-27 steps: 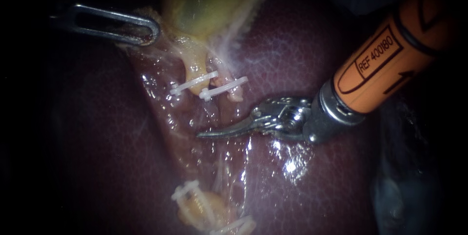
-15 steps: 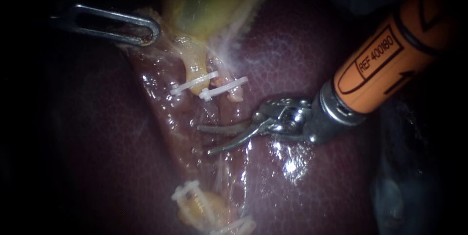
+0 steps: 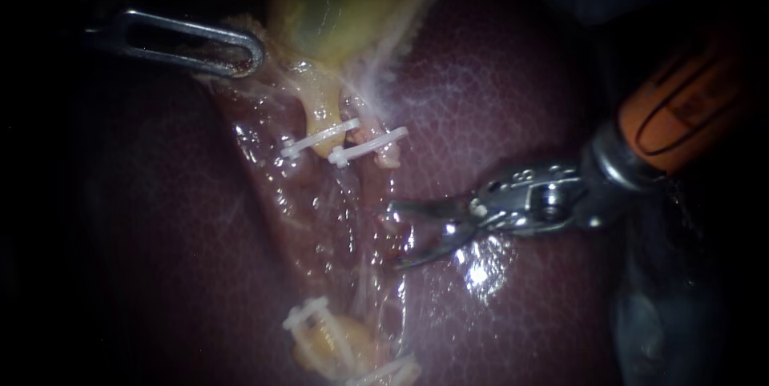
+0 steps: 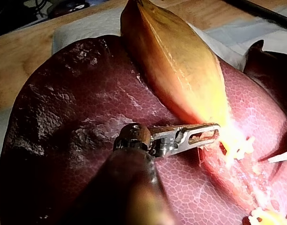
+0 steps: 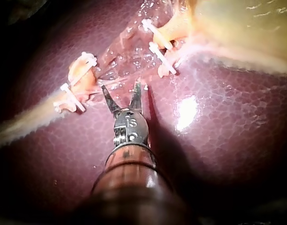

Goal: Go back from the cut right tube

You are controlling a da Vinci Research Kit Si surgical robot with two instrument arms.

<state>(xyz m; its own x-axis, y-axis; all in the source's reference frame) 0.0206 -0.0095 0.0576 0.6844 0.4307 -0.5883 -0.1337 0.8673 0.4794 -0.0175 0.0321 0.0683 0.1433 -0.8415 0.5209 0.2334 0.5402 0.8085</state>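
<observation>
Right tube [image 3: 388, 157] — already divided. Its upper stump sits just right of centre in the endoscope view, closed by a white clip [image 3: 367, 146] and lying beside the clipped left tube [image 3: 320, 118]. Two further clips [image 3: 308, 318] mark the stumps at lower centre; which belongs to which tube cannot be told. The right instrument [image 3: 396, 235] enters from the right edge with its jaws parted and nothing between them. The tips are near the stump, below it and clear of it, over the wet bed on the liver [image 3: 497, 90]. The left instrument [image 3: 252, 48], at upper left, has its jaws closed on the lower edge of the gallbladder [image 3: 336, 10]. Handling judgement: the stump looks soft, thin and slippery, and fragile at the clip line. No hold should be taken on it — any contact risks dislodging the clip. Withdraw the parted jaws along the shaft line toward the right edge, clear of the glistening film.
</observation>
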